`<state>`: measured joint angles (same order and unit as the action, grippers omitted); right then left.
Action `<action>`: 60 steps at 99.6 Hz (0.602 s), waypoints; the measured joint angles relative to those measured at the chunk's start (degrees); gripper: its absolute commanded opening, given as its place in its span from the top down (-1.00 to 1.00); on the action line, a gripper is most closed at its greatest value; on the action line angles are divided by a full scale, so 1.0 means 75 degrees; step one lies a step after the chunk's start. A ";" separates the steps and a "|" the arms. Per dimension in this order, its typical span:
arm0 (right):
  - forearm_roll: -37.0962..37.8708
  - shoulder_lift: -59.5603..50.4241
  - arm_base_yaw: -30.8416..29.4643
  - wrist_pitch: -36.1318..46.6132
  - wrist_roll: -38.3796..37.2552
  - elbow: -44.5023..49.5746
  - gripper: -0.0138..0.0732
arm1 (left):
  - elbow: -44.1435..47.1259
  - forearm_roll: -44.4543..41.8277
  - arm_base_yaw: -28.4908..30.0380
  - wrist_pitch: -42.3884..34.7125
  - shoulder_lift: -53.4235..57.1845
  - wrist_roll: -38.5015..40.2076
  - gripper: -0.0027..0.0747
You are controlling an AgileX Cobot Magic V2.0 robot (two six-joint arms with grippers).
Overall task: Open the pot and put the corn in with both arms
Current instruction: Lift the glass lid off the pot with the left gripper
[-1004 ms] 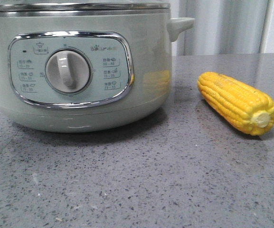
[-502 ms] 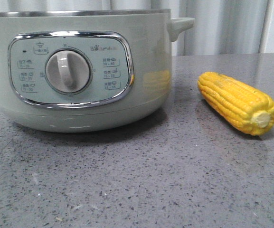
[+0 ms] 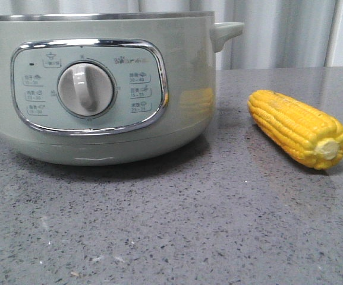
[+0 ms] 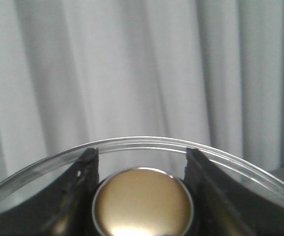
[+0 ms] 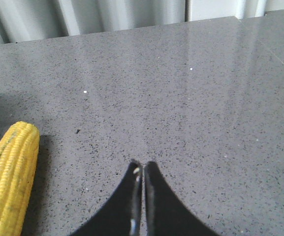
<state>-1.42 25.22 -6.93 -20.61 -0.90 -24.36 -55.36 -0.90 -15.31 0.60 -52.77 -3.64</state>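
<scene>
The pale green pot stands at the left of the front view with its steel rim bare and no lid on it. To its right, the yellow corn lies on the grey table, stem end toward the camera. My left gripper is shut on the golden knob of the glass lid, held up in front of a curtain. My right gripper is shut and empty, hovering over the table beside the corn. Neither gripper shows in the front view.
The pot's side handle sticks out toward the corn. A grey speckled tabletop spreads in front of both, and pale curtains hang behind.
Earlier the lid sat on the pot at the top of the front view; it has risen out of that view. The corn and the pot have not moved.
</scene>
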 measured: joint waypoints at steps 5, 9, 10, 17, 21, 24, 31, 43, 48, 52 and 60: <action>0.0000 0.0000 0.0000 0.0000 0.0000 0.0000 0.85 | 0.0212 -0.0064 0.0278 0.0029 0.0343 0.0000 0.94; 0.0000 0.0000 0.0000 0.0000 0.0000 0.0000 0.85 | 0.0392 -0.0147 0.0493 0.0029 0.0566 -0.0014 0.94; 0.0000 0.0000 0.0000 0.0000 0.0000 0.0000 0.85 | 0.0473 -0.0168 0.0528 0.0029 0.0659 -0.0013 0.94; 0.0000 0.0000 0.0000 0.0000 0.0000 0.0000 0.85 | 0.0911 -0.0233 0.0842 0.0029 0.1127 -0.0013 0.94; 0.0000 0.0000 0.0000 0.0000 0.0000 0.0000 0.85 | 0.1206 -0.0264 0.0999 0.0029 0.1398 -0.0013 0.94; 0.0000 0.0000 0.0000 0.0000 0.0000 0.0000 0.85 | 0.1414 -0.0265 0.1090 0.0029 0.1575 -0.0017 0.94; 0.0000 0.0000 0.0000 0.0000 0.0000 0.0000 0.85 | 0.1965 -0.0277 0.1265 -0.0005 0.1983 -0.0017 0.94; 0.0000 0.0000 0.0000 0.0000 0.0000 0.0000 0.85 | 0.3002 -0.0294 0.1388 -0.0340 0.2568 -0.0030 0.94; 0.0000 0.0000 0.0000 0.0000 0.0000 0.0000 0.85 | 0.3436 -0.0280 0.1400 -0.0622 0.2752 -0.0030 0.94; 0.0000 0.0000 0.0000 0.0000 0.0000 0.0000 0.85 | 0.3787 -0.0215 0.1406 -0.0827 0.2881 -0.0030 0.94; 0.0000 0.0000 0.0000 0.0000 0.0000 0.0000 0.85 | 0.4343 0.0053 0.1406 -0.1290 0.2994 -0.0030 0.94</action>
<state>-1.42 25.22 -6.93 -20.61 -0.90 -24.36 -22.78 -0.50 -4.77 -9.07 -30.31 -3.86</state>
